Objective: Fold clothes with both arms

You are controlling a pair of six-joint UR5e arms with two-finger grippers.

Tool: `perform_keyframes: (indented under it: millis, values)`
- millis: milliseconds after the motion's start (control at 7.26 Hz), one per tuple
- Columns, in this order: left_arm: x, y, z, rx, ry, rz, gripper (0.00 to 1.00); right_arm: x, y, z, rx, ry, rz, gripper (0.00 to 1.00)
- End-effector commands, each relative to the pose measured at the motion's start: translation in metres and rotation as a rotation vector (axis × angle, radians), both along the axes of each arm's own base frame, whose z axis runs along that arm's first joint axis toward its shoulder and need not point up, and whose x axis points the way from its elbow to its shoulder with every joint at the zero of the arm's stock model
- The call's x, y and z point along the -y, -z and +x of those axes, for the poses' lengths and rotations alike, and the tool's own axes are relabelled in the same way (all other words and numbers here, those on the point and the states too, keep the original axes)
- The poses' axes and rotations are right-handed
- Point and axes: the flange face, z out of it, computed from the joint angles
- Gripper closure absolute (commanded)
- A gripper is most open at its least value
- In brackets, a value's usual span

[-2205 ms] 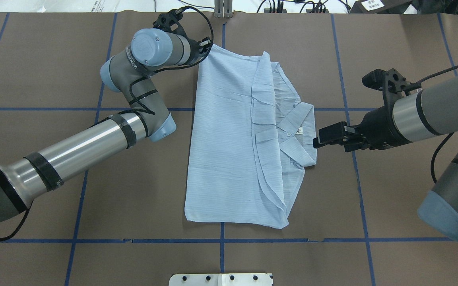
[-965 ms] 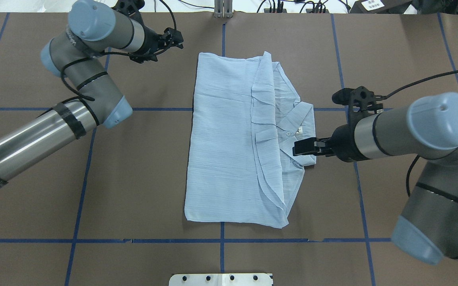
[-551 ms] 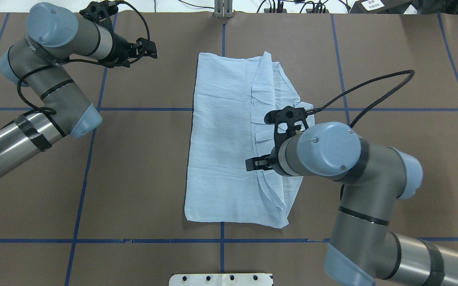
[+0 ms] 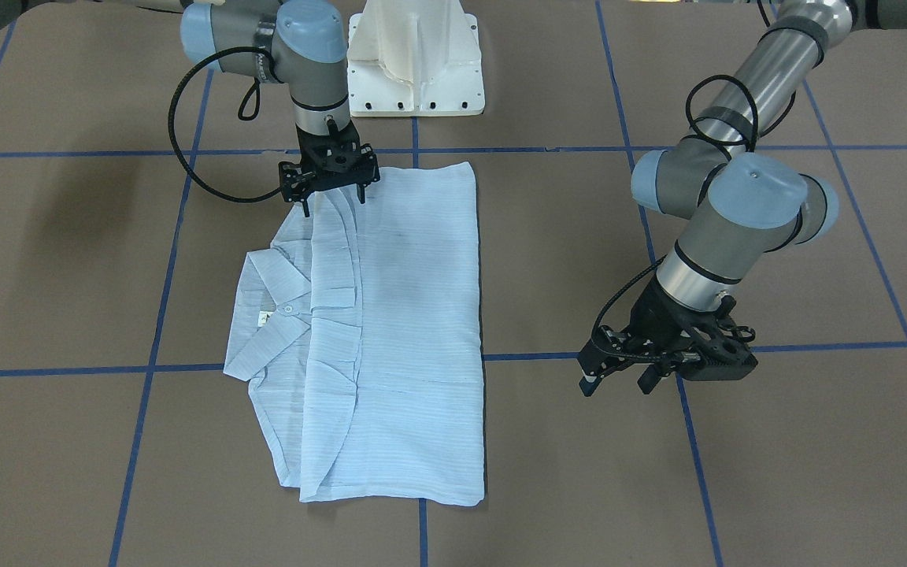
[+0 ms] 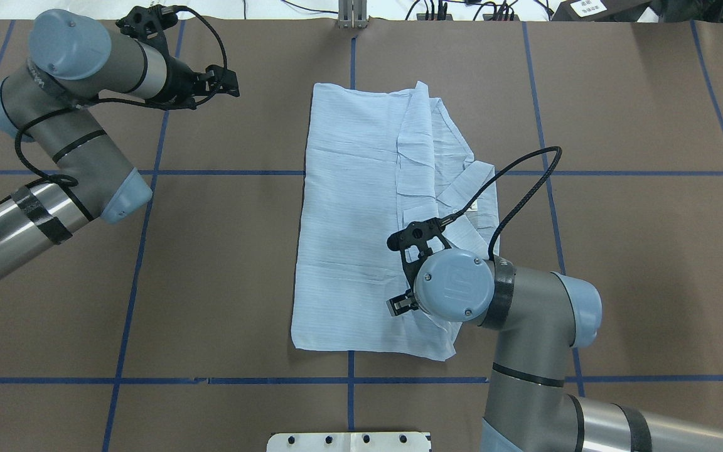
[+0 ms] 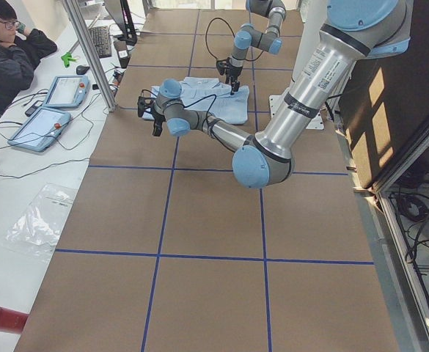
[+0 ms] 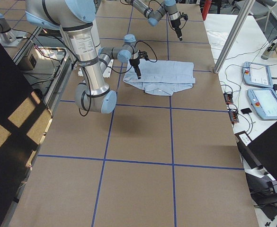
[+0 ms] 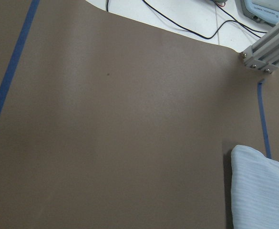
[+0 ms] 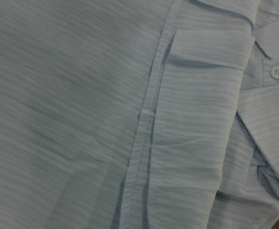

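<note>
The light blue striped shirt (image 5: 355, 220) lies folded flat at the table's middle, collar and buttons toward the robot's right (image 4: 280, 307). My right gripper (image 4: 333, 201) points straight down with its fingers apart, at the shirt's edge nearest the robot's base; I cannot tell whether it touches. In the overhead view the wrist mostly hides the right gripper (image 5: 399, 304). The right wrist view shows only shirt fabric (image 9: 106, 119) with a button (image 9: 276, 71). My left gripper (image 4: 617, 379) is open and empty over bare table, well off the shirt's far left corner (image 8: 258, 191); it also shows overhead (image 5: 230, 81).
The white pedestal base (image 4: 414, 71) stands at the robot's side of the table. Blue tape lines (image 5: 211, 172) cross the brown surface. An aluminium post (image 8: 268, 52) stands at the far edge. An operator (image 6: 9, 44) sits beyond that edge with tablets (image 6: 67, 92).
The left gripper left the shirt's far left corner and drew back to the left. The right gripper moved from beside the collar across the shirt, turned downward, and went toward the near edge.
</note>
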Motion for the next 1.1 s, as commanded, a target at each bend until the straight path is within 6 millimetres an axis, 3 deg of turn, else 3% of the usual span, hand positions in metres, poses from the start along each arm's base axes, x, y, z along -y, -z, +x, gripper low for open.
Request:
perform_keyframes:
  millis: [0,276,827,965]
  values:
    - [0.000,-0.001,0.001,0.002,-0.001,-0.005,0.00,-0.009,-0.015,-0.009,-0.032,0.026,-0.002,0.00]
    - [-0.001,-0.001,0.002,-0.001,0.000,-0.003,0.00,-0.006,-0.020,-0.010,-0.042,0.023,-0.004,0.00]
    - [-0.001,0.000,0.003,-0.006,0.001,-0.003,0.00,0.022,-0.031,0.014,-0.067,0.032,0.022,0.00]
    - [-0.001,0.003,0.004,-0.009,0.001,-0.002,0.00,0.025,-0.052,0.024,-0.097,0.036,0.018,0.00]
